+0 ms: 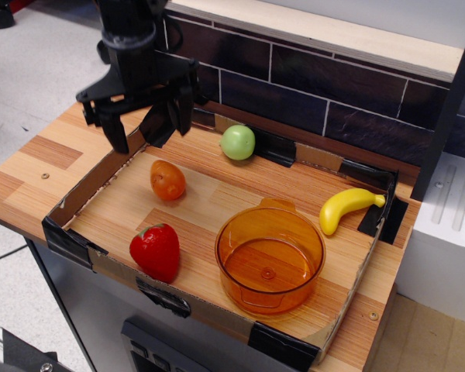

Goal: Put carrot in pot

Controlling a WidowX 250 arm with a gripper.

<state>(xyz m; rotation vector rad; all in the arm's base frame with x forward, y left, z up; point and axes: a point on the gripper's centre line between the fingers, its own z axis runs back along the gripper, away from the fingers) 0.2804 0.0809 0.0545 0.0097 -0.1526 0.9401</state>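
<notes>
The gripper is hanging over the back-left corner of the cardboard tray, its 2 fingers spread apart and holding nothing. The carrot is sitting on the tray floor just below and slightly right of it, toward me, resting free and stubby, with its long axis hard to judge. The pot is waiting empty further right and forward, well apart from the carrot.
</notes>
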